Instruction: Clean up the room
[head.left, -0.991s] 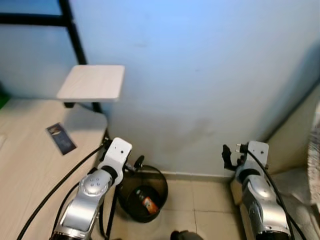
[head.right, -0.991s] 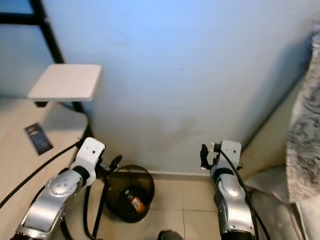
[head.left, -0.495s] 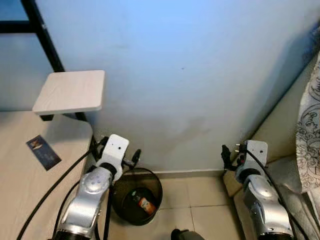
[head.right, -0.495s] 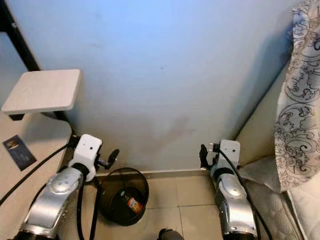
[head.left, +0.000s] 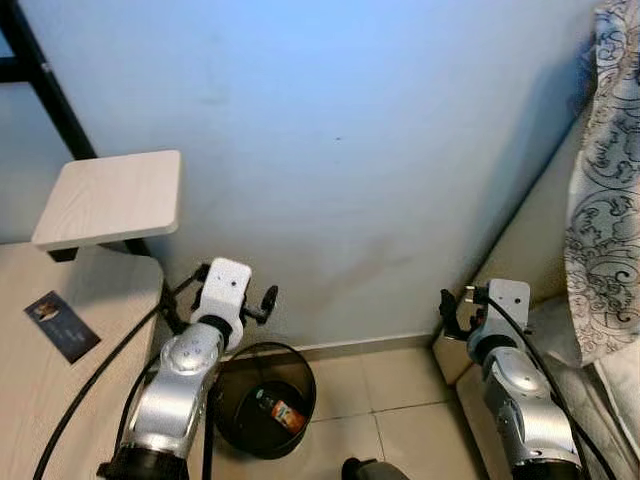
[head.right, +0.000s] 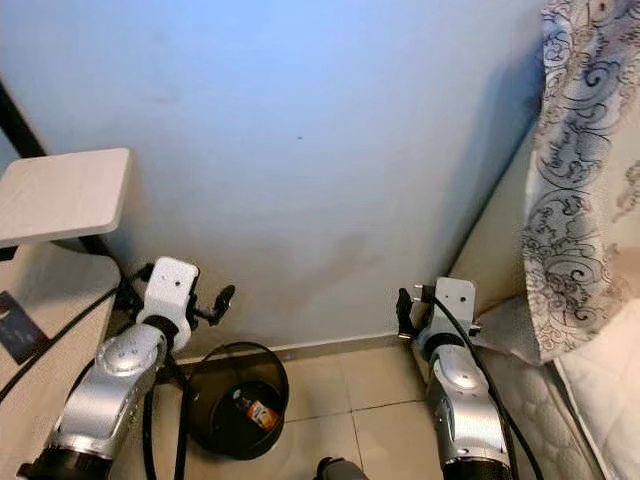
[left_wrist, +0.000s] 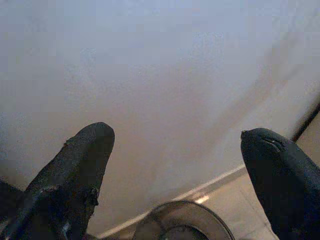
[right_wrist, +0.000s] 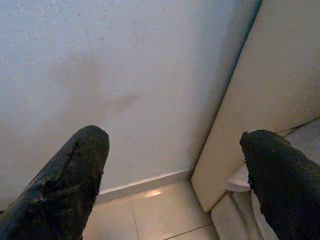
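Note:
A black mesh waste bin (head.left: 262, 402) stands on the tiled floor against the blue wall, with a small orange-labelled bottle (head.left: 284, 413) lying inside. My left gripper (left_wrist: 177, 155) is held above the bin's rim, open and empty, facing the wall. My right gripper (right_wrist: 175, 165) is open and empty too, pointing at the wall's foot beside the beige bed board (right_wrist: 270, 90). Its fingers (head.left: 452, 312) sit low at the right.
A pale wooden desk (head.left: 30, 410) with a dark card (head.left: 62, 325) is at the left, under a small shelf (head.left: 110, 200) on a black frame (head.left: 35, 75). A bed with a patterned cloth (head.left: 605, 170) fills the right edge. Tiled floor (head.left: 390, 395) lies between.
The camera has swung to the right, so the desk and shelf slid left and the patterned cloth came into view. The left arm has shifted a little and the right has barely moved, grippers open.

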